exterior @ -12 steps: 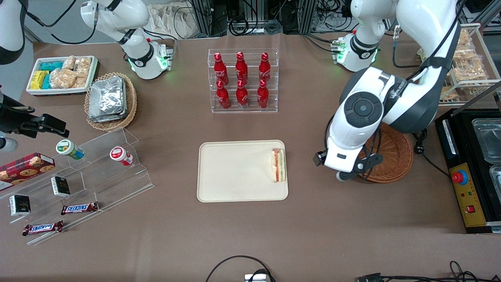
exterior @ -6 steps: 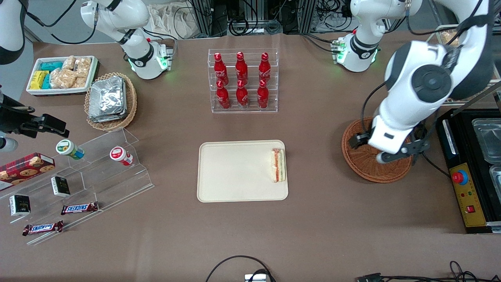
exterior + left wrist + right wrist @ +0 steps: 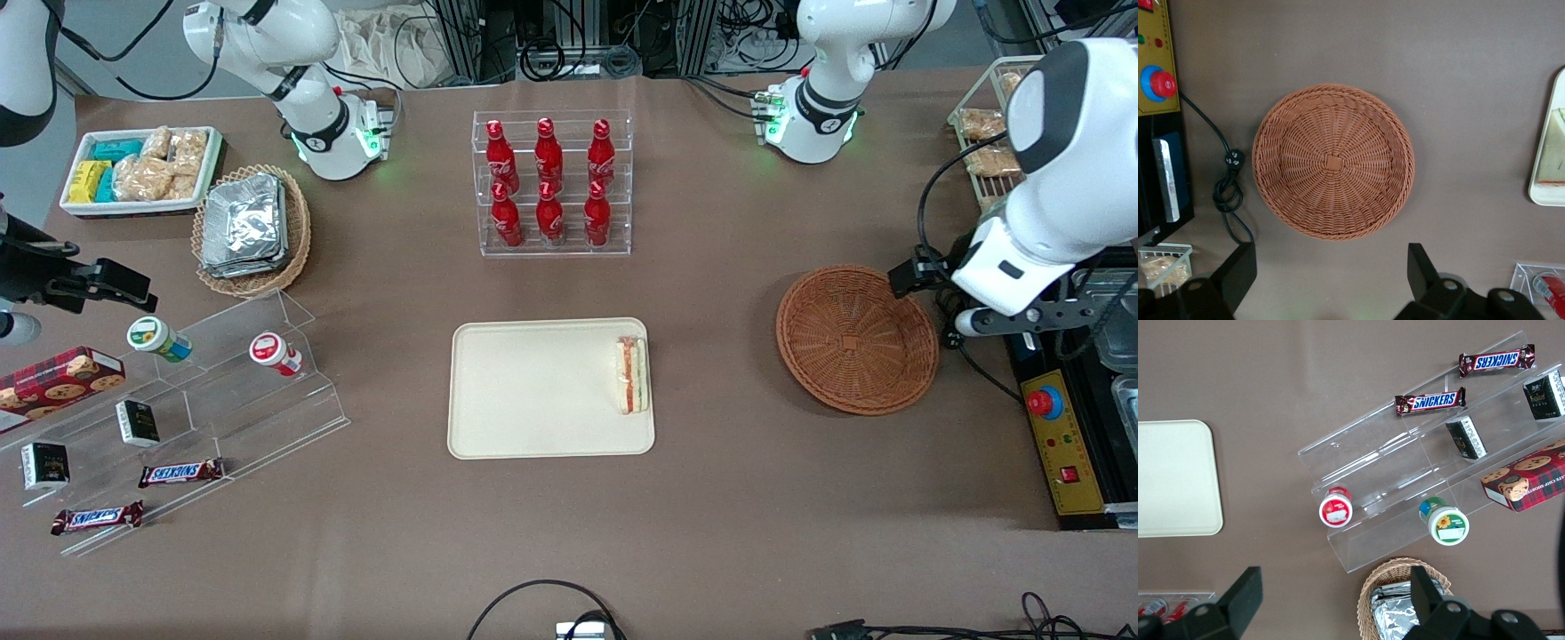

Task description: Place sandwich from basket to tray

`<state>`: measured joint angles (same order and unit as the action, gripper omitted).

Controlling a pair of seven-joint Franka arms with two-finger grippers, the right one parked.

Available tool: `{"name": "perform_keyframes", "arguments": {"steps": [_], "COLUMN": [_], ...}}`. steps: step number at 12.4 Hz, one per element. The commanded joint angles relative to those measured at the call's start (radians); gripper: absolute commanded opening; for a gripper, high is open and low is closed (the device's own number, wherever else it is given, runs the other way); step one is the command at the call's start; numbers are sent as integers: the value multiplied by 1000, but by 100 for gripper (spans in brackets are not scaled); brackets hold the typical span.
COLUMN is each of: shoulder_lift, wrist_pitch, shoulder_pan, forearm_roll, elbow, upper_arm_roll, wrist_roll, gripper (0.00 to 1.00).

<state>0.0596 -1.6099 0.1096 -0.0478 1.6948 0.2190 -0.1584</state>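
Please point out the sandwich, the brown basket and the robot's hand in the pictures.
sandwich [image 3: 632, 375]: front view, its layered filling.
basket [image 3: 1333, 162]: left wrist view, the square middle of its woven floor.
hand [image 3: 1331, 275]: left wrist view, the gap between its open fingers, above the table beside the basket.

Bright, even overhead light, soft shadows, all views in sharp focus

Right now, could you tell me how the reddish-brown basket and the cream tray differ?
The basket is round, woven wicker with raised sides; the tray is rectangular, smooth and nearly flat, with a low rim. The basket holds nothing; the tray carries the sandwich along its edge nearest the basket. The basket lies toward the working arm's end, where the gripper hangs above it, jaws open. Both rest flat on the brown table.
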Motion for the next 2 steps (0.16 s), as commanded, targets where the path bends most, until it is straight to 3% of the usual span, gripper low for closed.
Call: {"name": "perform_keyframes", "arguments": {"steps": [1, 2], "shoulder_lift": [158, 178], "wrist_pitch": [158, 168], "shoulder_pan": [-10, -11], "forearm_roll": [-3, -1], "elbow": [-243, -269], "upper_arm_roll": [16, 20], "wrist_roll": [54, 53], "gripper": [100, 100]}}
